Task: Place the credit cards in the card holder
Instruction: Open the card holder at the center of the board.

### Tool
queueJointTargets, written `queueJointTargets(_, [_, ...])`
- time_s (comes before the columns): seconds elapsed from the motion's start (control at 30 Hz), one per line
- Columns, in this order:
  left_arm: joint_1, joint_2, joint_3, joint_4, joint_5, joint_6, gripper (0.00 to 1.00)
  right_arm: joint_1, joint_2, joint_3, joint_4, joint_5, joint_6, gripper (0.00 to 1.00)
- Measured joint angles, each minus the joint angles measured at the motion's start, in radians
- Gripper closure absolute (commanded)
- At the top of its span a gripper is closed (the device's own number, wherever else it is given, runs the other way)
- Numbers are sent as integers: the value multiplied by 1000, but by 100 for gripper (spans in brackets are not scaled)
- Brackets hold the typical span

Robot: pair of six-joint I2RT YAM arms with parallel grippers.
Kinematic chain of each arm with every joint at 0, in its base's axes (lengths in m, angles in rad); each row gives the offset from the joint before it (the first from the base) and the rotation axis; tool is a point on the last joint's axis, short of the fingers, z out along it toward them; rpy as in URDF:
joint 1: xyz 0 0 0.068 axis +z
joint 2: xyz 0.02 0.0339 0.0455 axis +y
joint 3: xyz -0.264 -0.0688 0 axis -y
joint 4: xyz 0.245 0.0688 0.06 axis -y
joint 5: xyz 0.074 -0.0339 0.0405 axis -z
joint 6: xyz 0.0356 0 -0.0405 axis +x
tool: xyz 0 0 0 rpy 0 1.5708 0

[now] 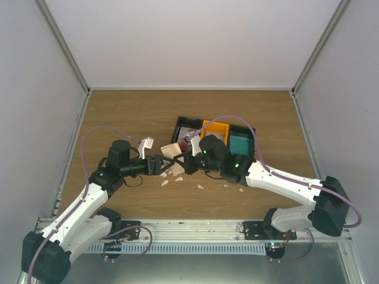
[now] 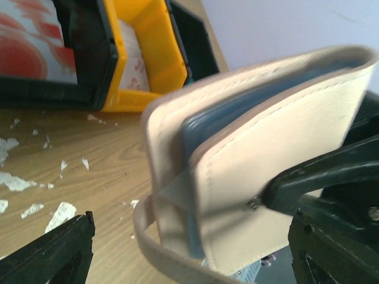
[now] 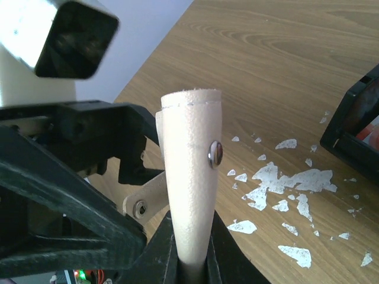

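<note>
The beige card holder [image 1: 171,152] hangs above the table between both grippers. My right gripper [image 1: 181,163] is shut on its edge; in the right wrist view the holder [image 3: 189,160] stands upright out of the right gripper [image 3: 192,263], its snap stud facing right. My left gripper [image 1: 159,166] is open; in its wrist view the left gripper [image 2: 192,239] straddles the holder [image 2: 278,154], which is spread apart with a grey-blue card [image 2: 204,133] in its fold. Other things lie in the tray: red-blotched white ones [image 2: 32,44] and teal ones [image 1: 240,142].
The black-and-orange three-bin tray [image 1: 177,127] stands just behind the grippers. White scraps [image 1: 172,178] litter the wood table under and in front of them, also in the right wrist view [image 3: 284,177]. Grey walls enclose the table on three sides.
</note>
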Motion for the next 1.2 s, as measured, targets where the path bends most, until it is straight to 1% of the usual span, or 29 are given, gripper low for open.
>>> queueJointTargets(0.03, [0,8,-6,-5,7,5,14,-1,0,0,0,-1,3,99])
queueJointTargets(0.13, [-1,23,-16,-30,12,17,30,-5,0,0,0,-4,12,100])
queueJointTargets(0.3, [-1,27,-15,-84,-42,42,52,-21,0,0,-2,-15,29,99])
queueJointTargets(0.37, [-1,23,-15,-95,-64,43,63,-27,0,0,-2,-18,30,100])
queueJointTargets(0.4, [-1,21,-15,-98,-72,48,70,-30,0,-1,-2,-21,31,100])
queueJointTargets(0.47, [-1,14,-15,-98,-85,48,79,-32,0,-4,-2,-27,32,100])
queueJointTargets(0.57, [-1,6,-12,-99,-100,58,89,-35,0,-11,-3,-44,34,99])
queueJointTargets(0.63, [-1,0,-8,-103,-110,63,98,-37,2,-14,-4,-53,34,100])
queueJointTargets(0.7, [-1,-8,-6,-106,-116,69,100,-38,6,-16,-4,-62,35,99])
queueJointTargets(0.73, [-1,-12,-6,-110,-118,75,100,-39,10,-16,-2,-66,37,96])
queueJointTargets(0.77, [-1,-15,-6,-115,-119,79,100,-41,14,-16,-2,-68,38,90])
queueJointTargets(0.83, [-1,-18,-4,-123,-118,83,100,-45,27,-18,-3,-67,44,69])
queueJointTargets(0.87, [-1,-18,-3,-127,-114,86,100,-47,36,-18,-5,-64,50,61])
queueJointTargets(0.9, [-1,-17,-3,-130,-110,88,100,-48,46,-18,-13,-58,57,53])
queueJointTargets(0.97, [-1,-16,1,-140,-92,95,100,-50,71,-21,-36,-36,67,42])
queueJointTargets(1.07, [-1,0,5,-148,-36,104,100,-51,110,-35,-74,-8,79,37])
queueJointTargets(1.2, [-2,60,5,-154,48,112,100,-51,137,-66,-98,5,100,34])
